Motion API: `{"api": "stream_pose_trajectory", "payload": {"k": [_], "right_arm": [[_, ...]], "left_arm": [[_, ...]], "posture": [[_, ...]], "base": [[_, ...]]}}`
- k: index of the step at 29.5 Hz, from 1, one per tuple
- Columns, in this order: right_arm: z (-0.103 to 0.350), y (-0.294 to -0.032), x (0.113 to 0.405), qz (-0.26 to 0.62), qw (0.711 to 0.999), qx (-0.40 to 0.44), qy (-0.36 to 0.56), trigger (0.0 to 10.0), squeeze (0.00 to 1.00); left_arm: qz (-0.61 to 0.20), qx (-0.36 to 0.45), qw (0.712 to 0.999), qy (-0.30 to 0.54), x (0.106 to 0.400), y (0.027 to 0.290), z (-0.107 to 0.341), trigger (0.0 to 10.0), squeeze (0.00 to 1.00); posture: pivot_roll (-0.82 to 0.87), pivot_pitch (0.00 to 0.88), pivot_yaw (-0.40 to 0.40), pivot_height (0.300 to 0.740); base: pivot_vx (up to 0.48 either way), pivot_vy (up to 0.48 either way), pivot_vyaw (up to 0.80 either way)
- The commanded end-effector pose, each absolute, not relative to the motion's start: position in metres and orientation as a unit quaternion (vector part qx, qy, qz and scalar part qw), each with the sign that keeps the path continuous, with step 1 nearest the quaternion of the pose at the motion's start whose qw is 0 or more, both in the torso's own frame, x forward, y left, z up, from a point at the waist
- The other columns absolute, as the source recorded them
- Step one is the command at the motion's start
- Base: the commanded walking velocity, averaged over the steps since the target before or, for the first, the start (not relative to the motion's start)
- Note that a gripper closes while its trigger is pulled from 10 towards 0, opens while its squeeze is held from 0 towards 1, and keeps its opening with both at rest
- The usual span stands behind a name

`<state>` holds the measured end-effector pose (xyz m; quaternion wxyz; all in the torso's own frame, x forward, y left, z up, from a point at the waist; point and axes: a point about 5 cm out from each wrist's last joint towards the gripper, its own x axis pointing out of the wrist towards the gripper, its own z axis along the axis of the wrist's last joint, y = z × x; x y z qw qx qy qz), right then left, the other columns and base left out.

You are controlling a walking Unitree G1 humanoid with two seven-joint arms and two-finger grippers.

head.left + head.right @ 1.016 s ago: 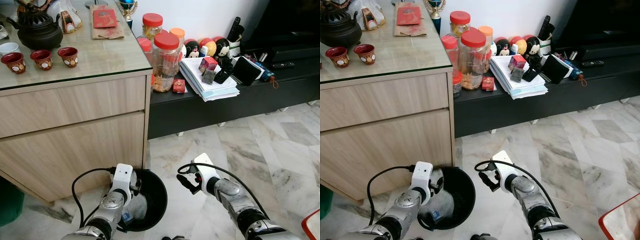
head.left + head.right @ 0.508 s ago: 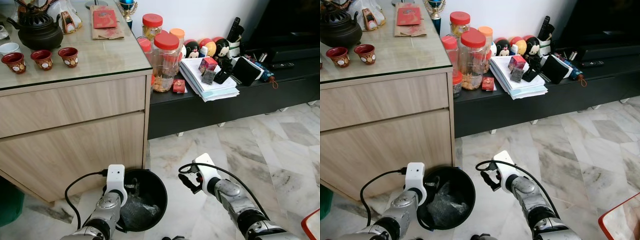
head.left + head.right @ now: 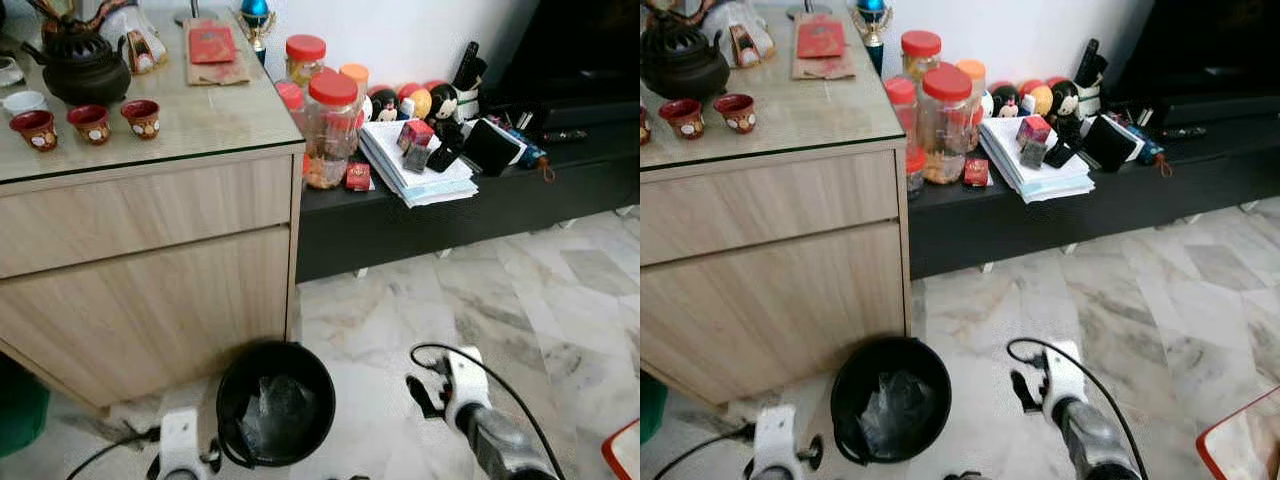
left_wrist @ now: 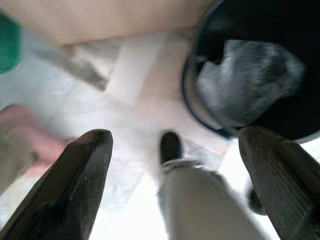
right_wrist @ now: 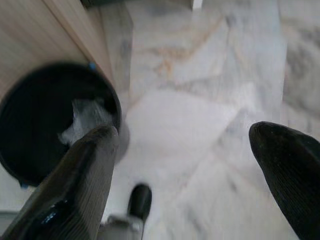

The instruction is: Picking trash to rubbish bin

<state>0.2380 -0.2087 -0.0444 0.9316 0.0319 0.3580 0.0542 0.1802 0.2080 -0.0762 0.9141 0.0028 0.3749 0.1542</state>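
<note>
Left gripper withdrawn from bin (both grippers spread, empty).

At upper left you have a wooden cabinet with a glass top carrying a dark teapot and three red cups. Right of it, a low black shelf holds red-lidded jars, a paper stack and round toys. Marble floor spreads across the lower right
</note>
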Motion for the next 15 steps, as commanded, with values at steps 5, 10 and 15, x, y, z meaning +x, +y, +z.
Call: {"api": "stream_pose_trajectory", "payload": {"k": [5, 10, 15], "right_arm": [[-0.059, -0.217, 0.215, 0.002, 0.918, 0.062, 0.392, 10.0, 0.00], [-0.068, -0.216, 0.201, -0.016, 0.910, 0.084, 0.405, 10.0, 0.00], [-0.069, -0.218, 0.197, -0.027, 0.908, 0.086, 0.410, 10.0, 0.00]], "left_arm": [[0.195, 0.001, 0.893, 0.405, 0.157, 0.216, -0.085, 10.0, 0.00], [0.194, 0.010, 0.877, 0.440, 0.145, 0.208, -0.093, 10.0, 0.00], [0.188, 0.008, 0.879, 0.438, 0.151, 0.201, -0.092, 10.0, 0.00]], "posture": [[-0.03, 0.050, -0.102, 0.740], [-0.03, 0.040, -0.095, 0.740], [-0.03, 0.039, -0.096, 0.740]], "base": [[0.000, 0.000, 0.00], [0.000, 0.000, 0.00], [0.000, 0.000, 0.00]]}}
